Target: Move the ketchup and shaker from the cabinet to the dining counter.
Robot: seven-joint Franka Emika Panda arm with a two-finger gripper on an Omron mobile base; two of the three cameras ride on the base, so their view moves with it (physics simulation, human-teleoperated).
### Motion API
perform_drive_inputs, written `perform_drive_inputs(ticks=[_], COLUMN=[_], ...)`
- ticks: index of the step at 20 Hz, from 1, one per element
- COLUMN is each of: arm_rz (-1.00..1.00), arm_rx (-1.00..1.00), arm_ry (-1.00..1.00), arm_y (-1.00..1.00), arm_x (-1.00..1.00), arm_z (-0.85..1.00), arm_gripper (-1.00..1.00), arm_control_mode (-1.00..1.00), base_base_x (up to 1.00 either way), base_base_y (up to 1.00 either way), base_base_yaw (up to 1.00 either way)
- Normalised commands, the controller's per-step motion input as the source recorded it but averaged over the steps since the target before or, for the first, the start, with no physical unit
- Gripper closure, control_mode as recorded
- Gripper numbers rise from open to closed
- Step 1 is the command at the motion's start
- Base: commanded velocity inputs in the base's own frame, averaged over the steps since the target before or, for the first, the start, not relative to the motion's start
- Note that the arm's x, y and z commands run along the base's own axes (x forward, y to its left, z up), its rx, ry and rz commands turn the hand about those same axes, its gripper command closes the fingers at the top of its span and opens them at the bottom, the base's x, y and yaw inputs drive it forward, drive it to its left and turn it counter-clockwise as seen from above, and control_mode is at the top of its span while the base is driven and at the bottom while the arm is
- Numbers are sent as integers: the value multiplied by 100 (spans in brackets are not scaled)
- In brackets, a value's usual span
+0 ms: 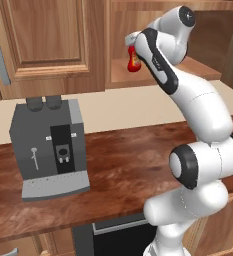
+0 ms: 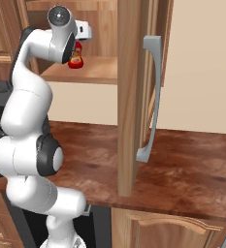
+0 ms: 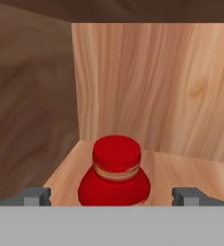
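The small red squeeze ketchup bottle [image 3: 114,173] stands upright on the shelf inside the open medium-brown wooden wall cabinet [image 3: 180,96]. The white arm's two-finger gripper [image 3: 114,196] is level with the bottle, its fingers [image 3: 36,196] spread wide, one on each side, neither touching it.

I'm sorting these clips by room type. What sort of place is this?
A simulated home kitchen, most likely: a coffee machine stands on a wood-grain counter, and a ketchup bottle sits on the shelf of an open wooden wall cabinet.
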Motion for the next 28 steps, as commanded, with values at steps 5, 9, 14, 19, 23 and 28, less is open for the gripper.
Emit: perform_drive_inputs(ticks=[5,9,14,19,23,28], arm_rz=[0,0,0,0,0,0], arm_rx=[0,0,0,0,0,0], arm_ry=[0,0,1,1,0,0], arm_y=[0,0,4,5,1,0], arm_x=[9,8,6,4,11,13], arm_z=[0,-2,-6,-8,-2,-5], arm_gripper=[-100,-100,-100,-100,-100,-100], arm_control_mode=[-100,-100,-100,-100,-100,-100], base_base_x=[0,0,0,0,0,0], base_base_y=[0,0,0,0,0,0], base_base_yaw=[0,0,0,0,0,0])
